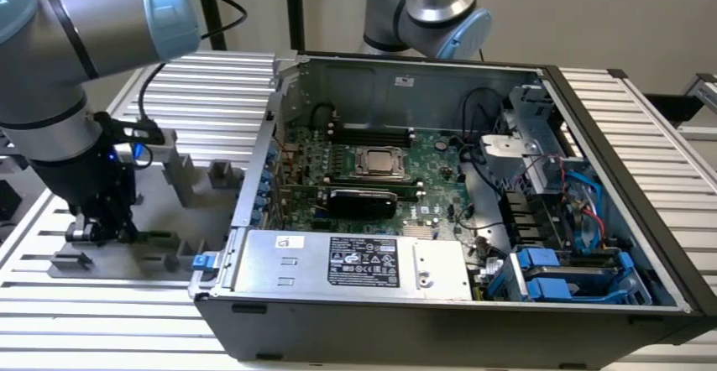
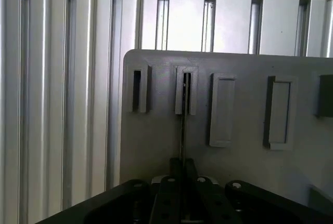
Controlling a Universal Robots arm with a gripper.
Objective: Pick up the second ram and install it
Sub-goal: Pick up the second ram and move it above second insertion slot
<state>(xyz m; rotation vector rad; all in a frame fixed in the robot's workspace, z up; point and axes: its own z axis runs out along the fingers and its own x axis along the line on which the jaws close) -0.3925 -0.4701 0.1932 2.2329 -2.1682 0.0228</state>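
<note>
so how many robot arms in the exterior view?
2. One arm at the exterior view's left, gripper down over the grey holder plate; second arm behind the computer case. Others may be off-frame.

Exterior view, lower left: table point(image 1: 112, 321) of ribbed aluminium profile, satin silver.
- Left: holder plate point(image 1: 146, 253), grey plastic, matt, faintly grainy.
- Upper left: robot arm point(image 1: 67, 27), smooth grey painted metal with pale blue plastic caps.
- Gripper point(image 1: 101, 228), black, matt.
- Centre: computer case point(image 1: 448, 81), bare dull sheet metal inside, black outside.
- Motherboard point(image 1: 431, 169), green lacquered board.
- CPU point(image 1: 381, 163), bright metal lid.
- Power supply point(image 1: 442, 262), plain metal with a paper label.
- Lower right: drive caddies point(image 1: 555, 274), glossy blue plastic.

Wrist view: second ram point(image 2: 182, 130), thin dark edge.
</note>
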